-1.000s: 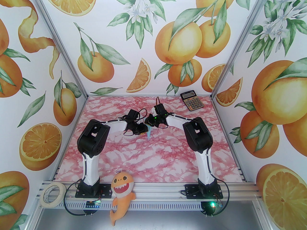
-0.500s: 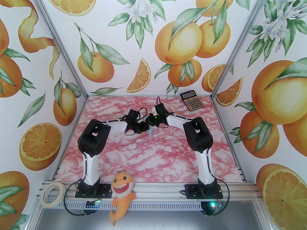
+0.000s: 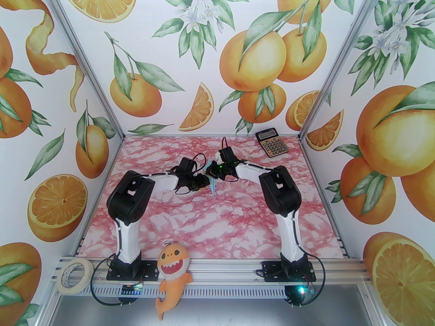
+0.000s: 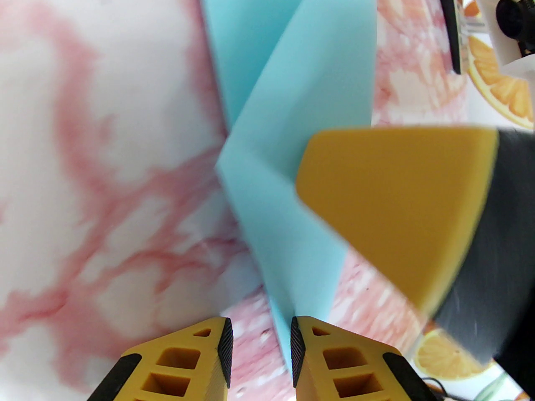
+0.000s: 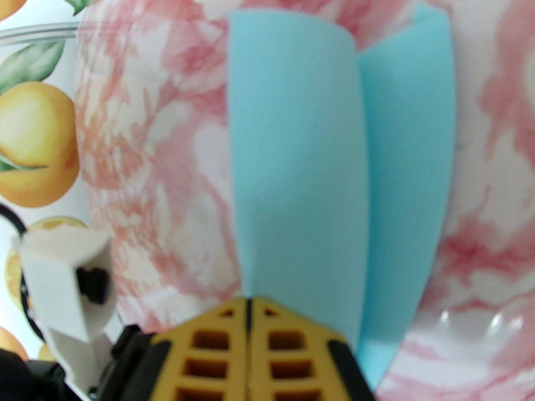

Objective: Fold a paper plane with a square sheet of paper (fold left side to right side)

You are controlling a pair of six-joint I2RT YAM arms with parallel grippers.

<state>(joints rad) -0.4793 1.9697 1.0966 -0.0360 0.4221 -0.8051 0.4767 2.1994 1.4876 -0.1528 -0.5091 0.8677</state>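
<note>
The square sheet of paper (image 3: pixel 212 186), pale blue and folded into a narrow pointed strip, stands on edge between the two grippers at the table's middle. My right gripper (image 3: pixel 213 174) is shut on it. In the right wrist view the closed fingertips (image 5: pixel 248 307) pinch the near end, and two long flaps of the paper (image 5: pixel 301 140) run away from them. My left gripper (image 3: pixel 205 182) is just left of the sheet. Its jaws (image 4: pixel 259 349) stand apart, and the paper's (image 4: pixel 292 98) lower point dips between them near the right pad. The right gripper's yellow finger (image 4: pixel 397 207) lies over the paper.
A black-and-gold calculator (image 3: pixel 272 143) lies at the back right of the pink marbled table (image 3: pixel 221 222). A roll of tape (image 3: pixel 74 276) and an orange shark plush (image 3: pixel 173 277) sit on the front rail by the left arm's base.
The left jaws have parted a little and the right jaws have closed fully on the paper. The paper has shifted slightly up and to the right.
</note>
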